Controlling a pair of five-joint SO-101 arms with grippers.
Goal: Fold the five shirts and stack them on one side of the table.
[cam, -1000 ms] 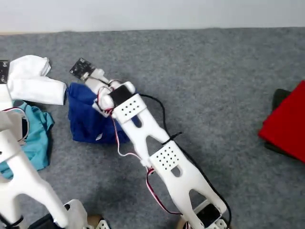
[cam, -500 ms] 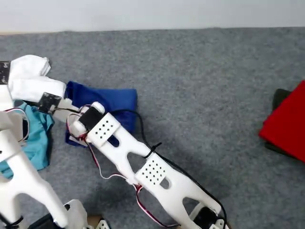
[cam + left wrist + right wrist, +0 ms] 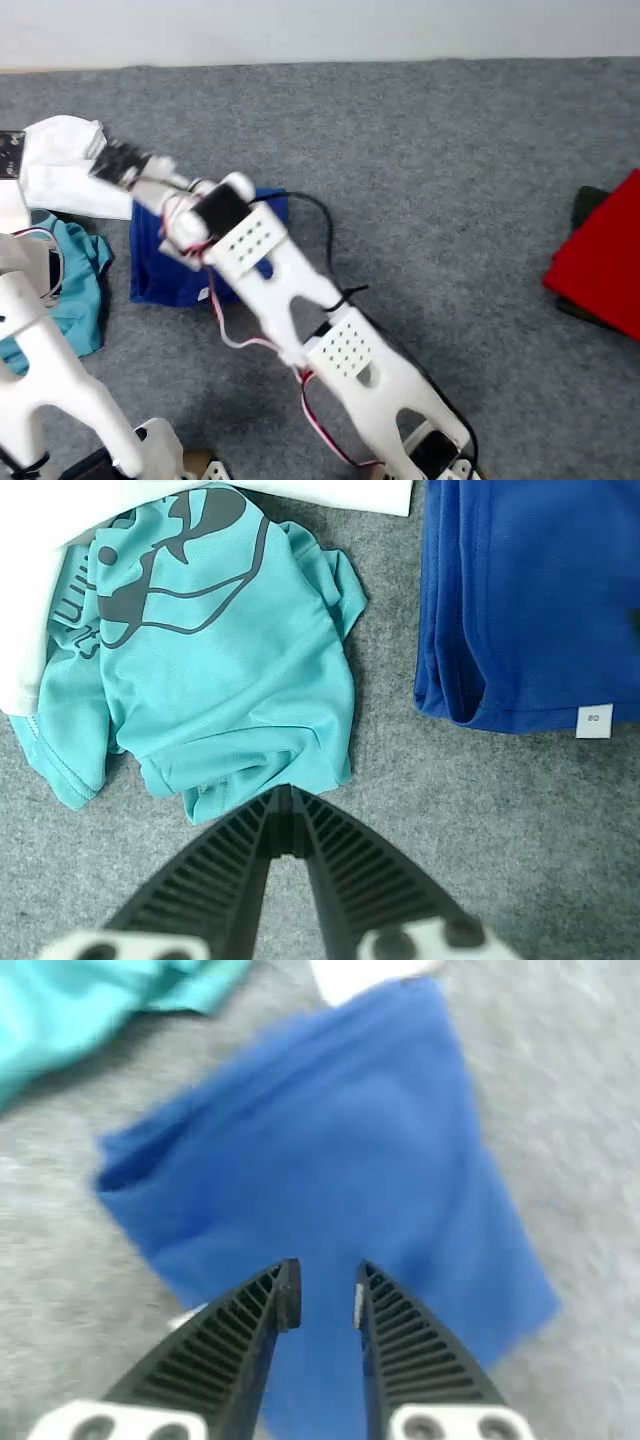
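Observation:
A folded blue shirt (image 3: 165, 270) lies flat on the grey carpet, left of centre. My right gripper (image 3: 323, 1296) hovers just above this blue shirt (image 3: 330, 1160), its fingers a little apart with nothing between them. A teal shirt (image 3: 78, 290) lies crumpled at the left, with a white shirt (image 3: 60, 175) behind it. My left gripper (image 3: 290, 802) is shut and empty over bare carpet, near the hem of the teal shirt (image 3: 210, 670). The blue shirt (image 3: 530, 600) lies beside it. A red shirt (image 3: 600, 260) sits at the right edge.
The right arm (image 3: 300, 300) stretches diagonally from the front centre over the blue shirt. The left arm (image 3: 40, 370) stands at the front left. A dark item (image 3: 590, 205) lies under the red shirt. Open carpet (image 3: 450, 180) spans the middle and back right.
The right arm swung left and toward the front over the blue shirt, then back toward the white shirt. The bunched blue shirt now lies flatter and squarer. The left arm kept still.

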